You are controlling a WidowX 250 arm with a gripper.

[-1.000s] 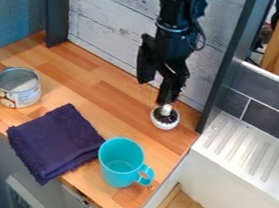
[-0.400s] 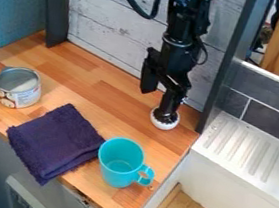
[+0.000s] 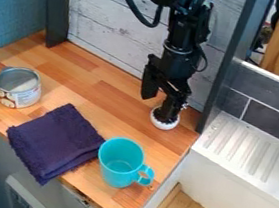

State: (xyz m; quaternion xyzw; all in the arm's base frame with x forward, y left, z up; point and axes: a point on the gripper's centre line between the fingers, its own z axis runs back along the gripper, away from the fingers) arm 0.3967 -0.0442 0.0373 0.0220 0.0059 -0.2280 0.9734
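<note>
"Seeing any danger?"

"The gripper [image 3: 156, 108] has parted jaws, one tip at the small white pot [image 3: 164, 126] behind the mug [image 3: 115, 173]. Lopsided pressure could tip it."

"And the mug?"

"Safe, unless the gripper swings low towards it."

One tin [image 3: 17, 87], one cloth [image 3: 56, 142], one mug [image 3: 120, 162] and one small white bowl [image 3: 164, 124] are here

Behind the gripper [image 3: 156, 108], you see a wall of whitewashed planks [image 3: 105, 26] between dark upright posts [image 3: 54, 5]. A wooden counter [image 3: 94, 85] spreads beneath it; in your view, a blue wall [image 3: 12, 2] stands to its left, dark grey tiles [image 3: 274, 125] to its right.
</note>
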